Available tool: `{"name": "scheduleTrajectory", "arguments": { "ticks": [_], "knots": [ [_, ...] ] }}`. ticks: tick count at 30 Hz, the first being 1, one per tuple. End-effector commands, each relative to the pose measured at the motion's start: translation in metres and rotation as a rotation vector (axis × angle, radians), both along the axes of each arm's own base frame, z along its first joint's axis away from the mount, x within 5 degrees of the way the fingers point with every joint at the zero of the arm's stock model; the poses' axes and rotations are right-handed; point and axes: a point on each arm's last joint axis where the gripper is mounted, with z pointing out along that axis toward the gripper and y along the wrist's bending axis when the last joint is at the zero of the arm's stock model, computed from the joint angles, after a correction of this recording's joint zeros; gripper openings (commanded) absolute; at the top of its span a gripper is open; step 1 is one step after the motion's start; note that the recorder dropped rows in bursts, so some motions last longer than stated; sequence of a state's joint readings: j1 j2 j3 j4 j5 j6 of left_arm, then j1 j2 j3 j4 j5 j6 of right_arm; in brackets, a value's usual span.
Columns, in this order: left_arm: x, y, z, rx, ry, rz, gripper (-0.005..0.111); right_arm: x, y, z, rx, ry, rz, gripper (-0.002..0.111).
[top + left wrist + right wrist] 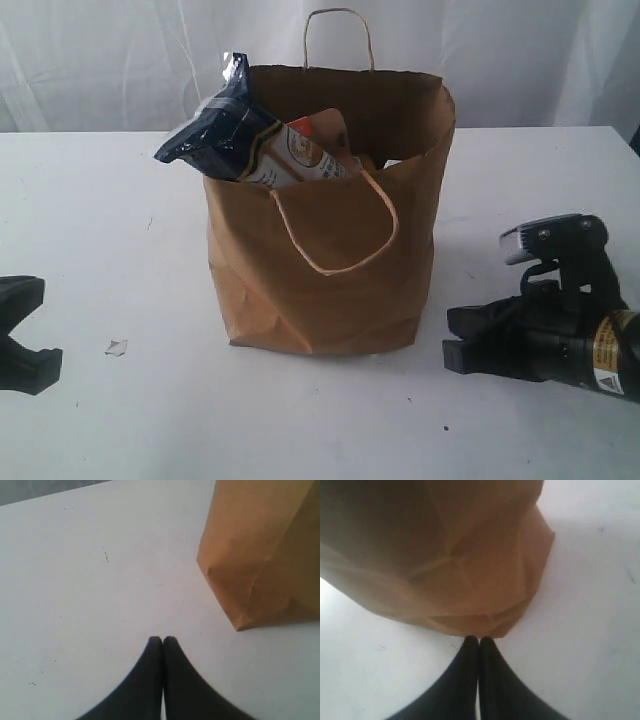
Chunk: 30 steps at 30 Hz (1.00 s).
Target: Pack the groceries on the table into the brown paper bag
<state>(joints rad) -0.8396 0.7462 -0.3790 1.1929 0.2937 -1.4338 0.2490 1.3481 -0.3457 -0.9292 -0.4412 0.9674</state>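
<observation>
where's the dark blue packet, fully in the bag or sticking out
Sticking out: the long dark-blue packet leans out over the brown paper bag's rim, its lower end inside.

The left end effector (162, 640) hangs well above the white table (90, 595), its two black jaws pressed together along their whole length with nothing between them. Ahead of the tips and off to one side stands the brown paper bag (260, 550). Only its lower part is in view: a creased bottom corner that rests on the table, apart from the tips. Farther ahead, a small dark scuff (106, 556) marks the table, along with a few faint specks.
</observation>
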Motion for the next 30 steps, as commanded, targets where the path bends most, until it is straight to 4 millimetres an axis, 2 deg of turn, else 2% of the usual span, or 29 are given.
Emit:
{"name": "scheduleTrajectory", "arguments": {
  "ticks": [1,4,9,23,30],
  "knots": [
    [0.0,-0.001,-0.001,-0.002,-0.006,-0.014,0.0,0.012,0.01,-0.02,0.026,0.065,0.07,0.0],
    [0.0,-0.001,-0.001,-0.002,-0.006,-0.014,0.0,0.019,0.014,-0.033,0.019,0.104,0.098,0.0],
    [0.0,-0.001,-0.001,-0.002,-0.006,-0.014,0.0,0.034,0.02,-0.041,0.016,0.102,0.143,0.0],
    [-0.001,-0.002,-0.001,-0.008,-0.005,-0.021,0.0,0.061,0.028,-0.046,0.009,0.088,0.158,0.0],
    [-0.002,-0.005,0.0,-0.029,-0.008,-0.057,0.0,0.072,0.031,-0.039,0.009,0.049,0.168,0.0]
  ]
}}
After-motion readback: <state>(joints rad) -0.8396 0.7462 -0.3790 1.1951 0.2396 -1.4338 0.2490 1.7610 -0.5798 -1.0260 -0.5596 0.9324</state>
